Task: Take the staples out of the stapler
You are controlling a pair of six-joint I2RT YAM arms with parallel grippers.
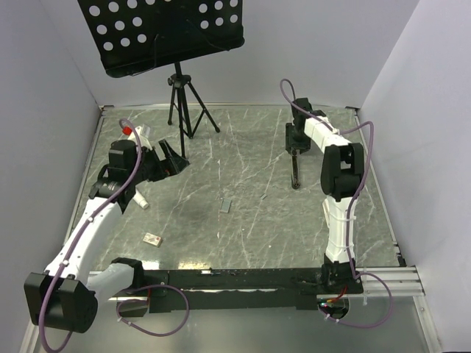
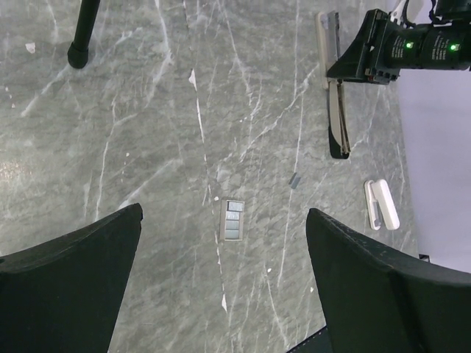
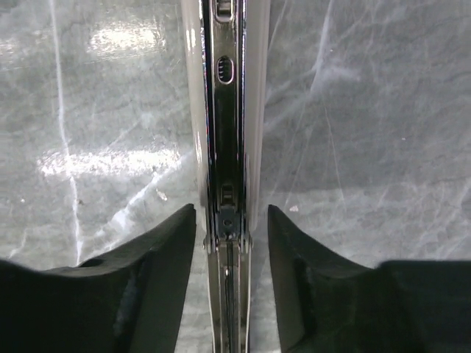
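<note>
The right gripper (image 3: 232, 213) has its dark fingers (image 3: 158, 272) set apart, one on each side of the stapler (image 3: 228, 110); a sliver of table (image 3: 383, 132) shows between the stapler and the finger on the right of that wrist view, so the fingers straddle it and do not visibly squeeze it. The stapler lies flat on the right half of the table, with pale edges and a shiny metal channel facing up; from above it reads as a slim dark bar (image 1: 296, 170) running out from under the right gripper (image 1: 296, 141) toward the near edge.

The left gripper (image 2: 224, 213) is spread wide and holds nothing; it hangs above the table's left side (image 1: 171, 158). Framed between its fingers (image 2: 73, 287) lies a short flat strip of staples (image 2: 232, 220), alone on the marble near the table's middle (image 1: 226, 205) and well apart from the stapler (image 2: 337, 110); a smaller grey scrap (image 2: 295, 181) lies between strip and stapler; a small white oblong piece (image 2: 381, 204) lies farther over.

A small tan block (image 1: 152, 238) sits near the left arm; a black tripod (image 1: 184, 103) carrying a perforated music stand (image 1: 162, 33) stands at the far edge.
</note>
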